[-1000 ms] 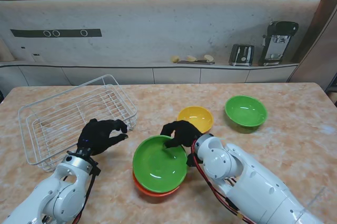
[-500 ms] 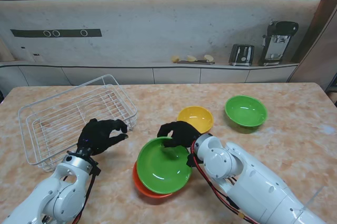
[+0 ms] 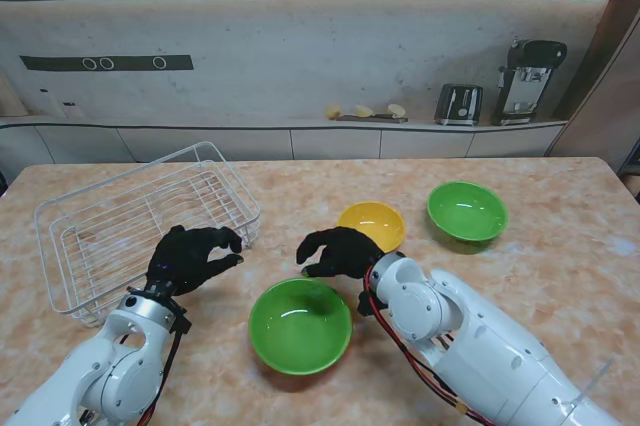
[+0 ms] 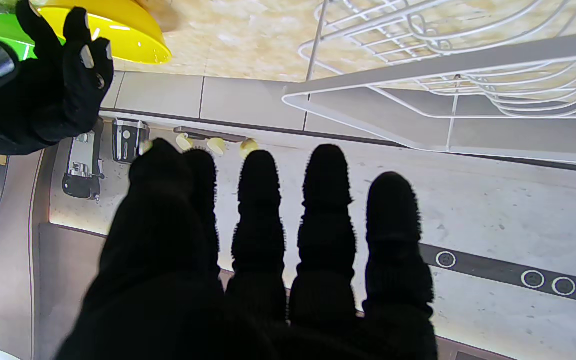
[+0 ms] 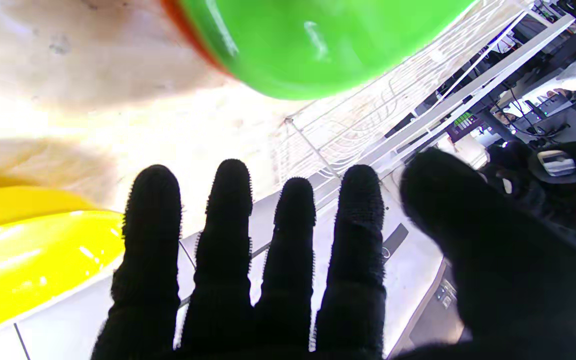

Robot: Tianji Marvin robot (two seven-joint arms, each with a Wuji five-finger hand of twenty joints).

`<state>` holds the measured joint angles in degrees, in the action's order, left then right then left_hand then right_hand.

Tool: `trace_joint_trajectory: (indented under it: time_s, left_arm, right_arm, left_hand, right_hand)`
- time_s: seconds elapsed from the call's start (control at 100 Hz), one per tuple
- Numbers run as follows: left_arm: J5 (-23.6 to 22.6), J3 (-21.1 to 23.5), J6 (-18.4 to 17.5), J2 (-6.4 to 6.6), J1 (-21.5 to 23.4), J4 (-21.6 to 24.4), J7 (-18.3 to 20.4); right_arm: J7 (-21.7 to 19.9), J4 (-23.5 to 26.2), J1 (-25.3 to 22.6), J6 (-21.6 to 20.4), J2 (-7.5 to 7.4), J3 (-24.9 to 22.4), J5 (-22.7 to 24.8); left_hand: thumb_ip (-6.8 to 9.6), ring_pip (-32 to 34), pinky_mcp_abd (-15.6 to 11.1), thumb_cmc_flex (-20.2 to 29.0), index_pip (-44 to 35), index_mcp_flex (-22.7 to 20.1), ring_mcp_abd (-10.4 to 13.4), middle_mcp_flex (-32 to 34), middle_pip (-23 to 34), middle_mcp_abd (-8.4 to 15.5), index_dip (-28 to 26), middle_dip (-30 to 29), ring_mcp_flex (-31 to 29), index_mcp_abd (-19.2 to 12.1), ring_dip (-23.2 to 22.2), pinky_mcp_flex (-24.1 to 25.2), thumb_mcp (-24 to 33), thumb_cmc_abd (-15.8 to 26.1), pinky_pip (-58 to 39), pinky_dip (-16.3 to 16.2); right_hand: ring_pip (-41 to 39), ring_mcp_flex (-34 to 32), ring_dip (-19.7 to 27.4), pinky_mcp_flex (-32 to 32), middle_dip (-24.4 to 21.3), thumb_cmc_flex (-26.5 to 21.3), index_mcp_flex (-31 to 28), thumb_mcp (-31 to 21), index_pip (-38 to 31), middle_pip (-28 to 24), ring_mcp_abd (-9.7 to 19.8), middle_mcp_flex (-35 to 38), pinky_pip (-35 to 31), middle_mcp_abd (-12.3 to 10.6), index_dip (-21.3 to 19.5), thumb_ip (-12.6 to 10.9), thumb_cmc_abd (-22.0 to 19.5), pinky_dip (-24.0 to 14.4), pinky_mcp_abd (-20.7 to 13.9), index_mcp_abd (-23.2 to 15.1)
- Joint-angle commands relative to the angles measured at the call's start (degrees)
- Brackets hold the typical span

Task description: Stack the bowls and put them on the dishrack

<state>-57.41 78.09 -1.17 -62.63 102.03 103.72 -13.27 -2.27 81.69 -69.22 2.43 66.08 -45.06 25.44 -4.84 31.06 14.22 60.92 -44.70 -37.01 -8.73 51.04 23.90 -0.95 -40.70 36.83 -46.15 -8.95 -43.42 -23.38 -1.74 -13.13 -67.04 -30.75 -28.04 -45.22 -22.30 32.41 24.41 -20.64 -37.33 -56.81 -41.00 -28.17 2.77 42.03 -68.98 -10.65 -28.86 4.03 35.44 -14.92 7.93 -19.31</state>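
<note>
The black-gloved right hand (image 3: 340, 251) has let go, fingers spread and empty, leaving the glossy green plastic bowl (image 3: 300, 325) nested on the orange bowl (image 5: 188, 30) near the white wire dishrack (image 3: 140, 226); the left hand (image 3: 190, 256) hovers loosely curled, empty. Yellow bowl (image 3: 371, 225) likely next.

I see a marbled tan table (image 3: 560, 246); behind it a pale wall (image 3: 300, 56), a ledge with toaster (image 3: 459, 104) and coffee machine (image 3: 528, 80).

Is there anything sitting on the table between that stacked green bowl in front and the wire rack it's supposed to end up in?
Only the left robot hand, which hovers open beside the dishrack, roughly on the line from the green bowl. No other object shows on that stretch of table. The right robot hand, also open, is on the bowl's far side.
</note>
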Motion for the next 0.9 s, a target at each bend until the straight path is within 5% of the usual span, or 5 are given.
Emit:
trace_joint_trajectory:
  time_s: [0.0, 0.65, 0.89]
  left_arm:
    - [0.0, 0.0, 0.0, -0.14, 0.4, 0.4, 0.8]
    - [-0.1, -0.3, -0.4, -0.07, 0.0, 0.4, 1.1]
    - [0.0, -0.6, -0.2, -0.02, -0.2, 0.4, 1.6]
  right_arm:
    - [-0.6, 1.3, -1.0, 0.0, -0.14, -0.5, -0.1]
    - [-0.5, 8.2, -8.4, 2.8, -2.50, -10.8, 10.6]
    - [-1.0, 10.6, -12.4, 4.1, -3.40, -16.5, 15.7]
  left_hand:
    - [-0.50, 0.0, 1.3, 0.4, 0.6, -1.5, -0.9, 0.9, -0.5, 0.0, 0.4, -0.6, 0.3, -0.9, 0.4, 1.0, -0.7, 2.3, 0.5, -0.5]
    - [-0.50, 0.0, 1.3, 0.4, 0.7, -1.3, -0.9, 0.9, -0.5, 0.0, 0.3, -0.6, 0.3, -0.9, 0.5, 0.9, -0.7, 2.3, 0.5, -0.5]
    - [-0.51, 0.0, 1.2, 0.4, 0.7, -1.4, -0.8, 0.9, -0.5, -0.1, 0.3, -0.6, 0.2, -1.0, 0.4, 0.9, -0.7, 2.3, 0.5, -0.5]
  right_hand:
    - [1.6, 1.7, 1.4, -2.9, -1.1, 2.3, 1.3, 1.3, 1.8, 1.2, 0.0, -1.9, 1.6, 0.1, -1.3, -1.8, -1.7, -1.4, 1.2, 0.3]
    - [2.9, 1.9, 1.4, -7.0, -1.3, 2.3, -0.4, 2.9, 2.0, 1.6, 0.7, -0.6, 4.4, -0.1, -2.1, -1.3, -1.4, -2.3, 1.0, 0.4]
    - [3.4, 1.0, 2.1, -6.3, -1.1, 2.5, -1.3, 2.8, 2.0, 1.2, 2.0, 0.4, 6.2, 0.3, -1.4, -1.2, -0.8, -1.7, -2.3, 1.8]
